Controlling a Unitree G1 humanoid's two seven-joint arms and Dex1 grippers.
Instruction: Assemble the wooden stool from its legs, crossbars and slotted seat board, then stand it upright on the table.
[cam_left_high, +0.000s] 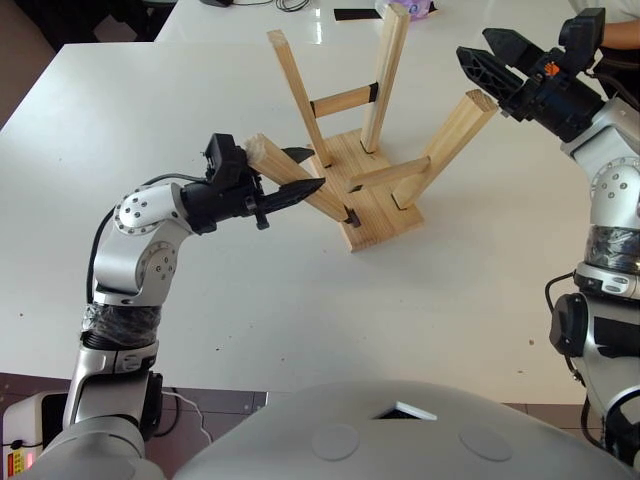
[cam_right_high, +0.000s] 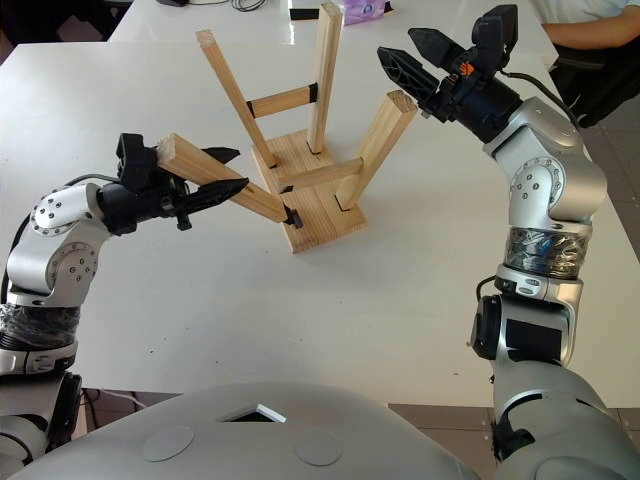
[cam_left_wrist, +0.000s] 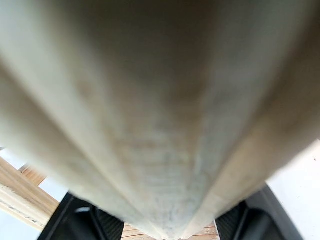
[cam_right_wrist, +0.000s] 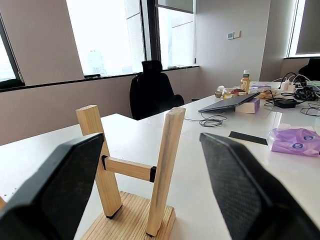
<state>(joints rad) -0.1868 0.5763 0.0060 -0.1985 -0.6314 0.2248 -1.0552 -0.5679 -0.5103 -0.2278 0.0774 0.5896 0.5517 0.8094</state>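
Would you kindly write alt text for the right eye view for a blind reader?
An upside-down wooden stool rests seat-down on a white table; the left hand grips one splayed leg, while the open right hand hovers beside the tip of another leg.

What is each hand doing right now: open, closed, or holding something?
Left hand: closed on a stool leg.
Right hand: open, holding nothing.

We've got the seat board (cam_left_high: 385, 222) flat on the table (cam_left_high: 300, 320), mid-table, legs sticking up. Left gripper (cam_left_high: 312, 168) grips the near-left leg (cam_left_high: 262, 152) at its free end. Right gripper (cam_left_high: 473, 42) sits behind the right leg (cam_left_high: 450, 140) top, near it, jaws apart.
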